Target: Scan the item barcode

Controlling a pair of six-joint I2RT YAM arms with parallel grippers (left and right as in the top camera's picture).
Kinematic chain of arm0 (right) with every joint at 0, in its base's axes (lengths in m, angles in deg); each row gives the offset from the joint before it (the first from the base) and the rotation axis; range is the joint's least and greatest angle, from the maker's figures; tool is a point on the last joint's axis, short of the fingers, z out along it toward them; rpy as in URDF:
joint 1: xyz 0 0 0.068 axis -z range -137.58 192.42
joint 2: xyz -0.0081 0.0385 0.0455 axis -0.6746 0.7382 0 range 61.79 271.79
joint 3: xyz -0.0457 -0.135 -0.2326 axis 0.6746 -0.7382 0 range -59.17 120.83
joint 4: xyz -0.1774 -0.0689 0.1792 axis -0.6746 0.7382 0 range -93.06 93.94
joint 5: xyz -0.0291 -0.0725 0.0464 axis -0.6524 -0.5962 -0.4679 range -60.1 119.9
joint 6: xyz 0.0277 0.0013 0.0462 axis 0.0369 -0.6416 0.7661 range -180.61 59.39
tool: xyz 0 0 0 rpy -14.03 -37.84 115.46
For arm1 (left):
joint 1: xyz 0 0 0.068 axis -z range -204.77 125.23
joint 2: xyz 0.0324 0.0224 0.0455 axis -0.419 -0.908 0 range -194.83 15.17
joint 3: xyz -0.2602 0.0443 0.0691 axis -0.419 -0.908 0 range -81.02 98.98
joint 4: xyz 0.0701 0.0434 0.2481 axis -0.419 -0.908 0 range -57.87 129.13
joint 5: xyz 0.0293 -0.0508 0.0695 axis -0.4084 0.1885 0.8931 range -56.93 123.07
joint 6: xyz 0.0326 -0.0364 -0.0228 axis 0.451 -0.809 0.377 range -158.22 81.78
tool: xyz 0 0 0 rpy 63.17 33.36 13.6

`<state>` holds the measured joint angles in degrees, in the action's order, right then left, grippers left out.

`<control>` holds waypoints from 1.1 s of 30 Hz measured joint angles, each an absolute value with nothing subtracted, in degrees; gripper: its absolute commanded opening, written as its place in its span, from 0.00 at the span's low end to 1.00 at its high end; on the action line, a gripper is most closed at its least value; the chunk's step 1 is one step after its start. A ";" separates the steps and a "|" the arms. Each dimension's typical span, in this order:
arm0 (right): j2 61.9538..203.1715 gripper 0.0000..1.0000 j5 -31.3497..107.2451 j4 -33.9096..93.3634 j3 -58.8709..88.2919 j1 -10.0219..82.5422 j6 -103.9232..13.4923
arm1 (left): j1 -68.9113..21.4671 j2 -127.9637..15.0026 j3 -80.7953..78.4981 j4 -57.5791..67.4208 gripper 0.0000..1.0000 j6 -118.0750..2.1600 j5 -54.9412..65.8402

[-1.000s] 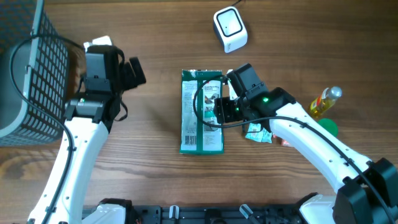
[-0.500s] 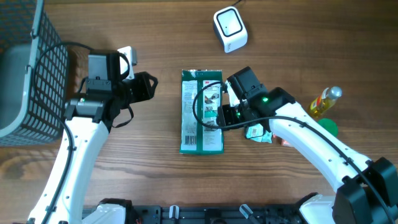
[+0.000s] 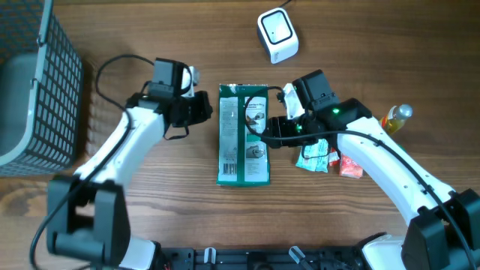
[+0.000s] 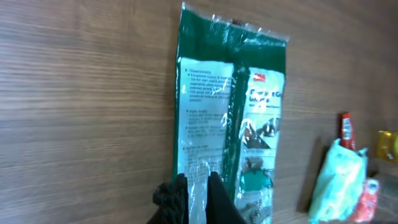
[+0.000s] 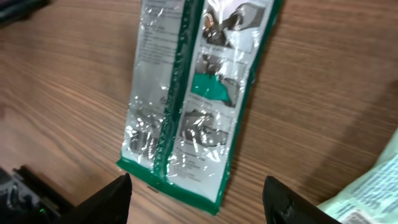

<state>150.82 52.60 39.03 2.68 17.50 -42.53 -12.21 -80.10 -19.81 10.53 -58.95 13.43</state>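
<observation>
Lying flat, green packet (image 3: 238, 154), left jaws shut alongside, perhaps touching

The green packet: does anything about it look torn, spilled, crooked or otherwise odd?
Nothing stands out. The packet lies flat and straight on the table. It looks closed, with no tear or spill visible. Its shiny surface is only slightly wrinkled, with some glare from the light.

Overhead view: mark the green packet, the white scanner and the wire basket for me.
green packet (image 3: 242, 135), overhead view, middle of its printed face.
white scanner (image 3: 277, 34), overhead view, its top face.
wire basket (image 3: 60, 82), overhead view, its mesh side wall.
</observation>
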 measured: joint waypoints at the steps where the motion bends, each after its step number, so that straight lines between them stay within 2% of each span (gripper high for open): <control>1: 150.82 0.64 53.00 38.46 2.31 17.47 -42.48 | -11.58 -81.69 -19.81 12.06 0.04 -59.15 13.43; 12: 150.82 0.64 53.94 23.07 -9.98 17.47 -36.87 | -7.73 -89.60 -19.92 15.18 0.08 -61.55 13.62; 19: 150.82 0.64 53.91 11.20 -16.49 17.47 -33.39 | -7.65 -89.87 -19.92 14.61 0.04 -61.99 13.89; 28: 155.39 0.63 53.67 3.66 -17.47 17.47 -33.48 | -5.05 -90.09 -19.99 13.76 0.04 -64.68 17.49; 33: 159.30 0.50 57.37 2.57 -17.08 17.74 -33.63 | -2.66 -92.12 -19.90 14.35 0.04 -66.16 20.84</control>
